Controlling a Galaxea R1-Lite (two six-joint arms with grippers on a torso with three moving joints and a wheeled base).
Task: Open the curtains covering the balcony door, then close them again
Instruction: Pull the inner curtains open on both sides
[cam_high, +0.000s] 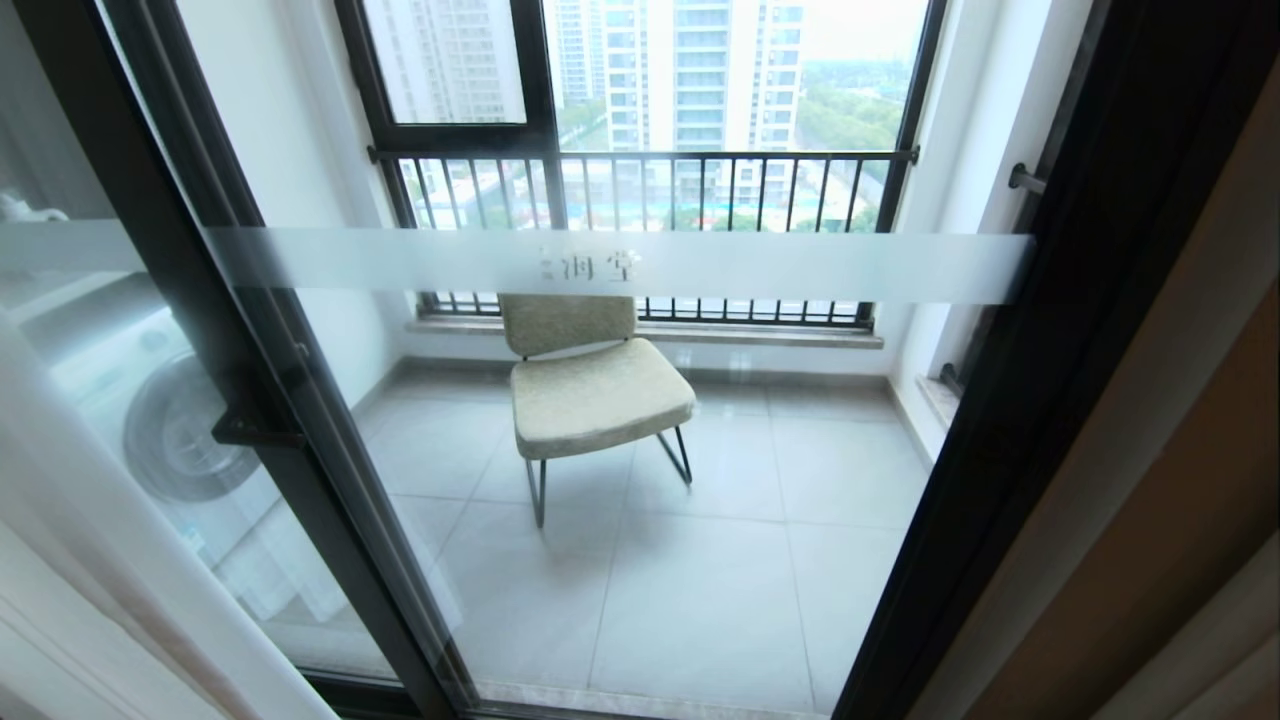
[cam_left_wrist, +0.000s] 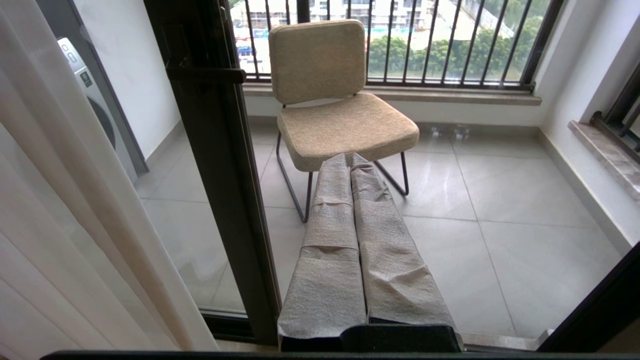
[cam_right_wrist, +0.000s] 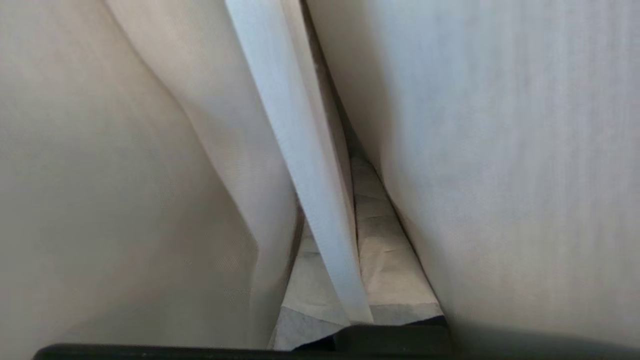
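Both claws are clenched. Left claw hangs in front of the glass, its two cloth-wrapped fingers pressed flat together and holding nothing; it touches nothing that I can see. Right claw is buried deep among the curtains: its wrapped fingers lie side by side with a narrow fold of white fabric running down between or over them, and I cannot tell if this fold is really pinched or only lies across. Neither claw appears in the head view.

Thin white sheer panel hangs at the left edge of the head view, and a beige drape stands at the far right edge, so the balcony door between them is uncovered. Its black frame carries a black lever handle, and a frosted band with characters crosses the glass. Behind the glass, on the tiled balcony floor, stands a beige padded chair before the black railing. A washing machine is behind the left pane; its drum interior is not visible.
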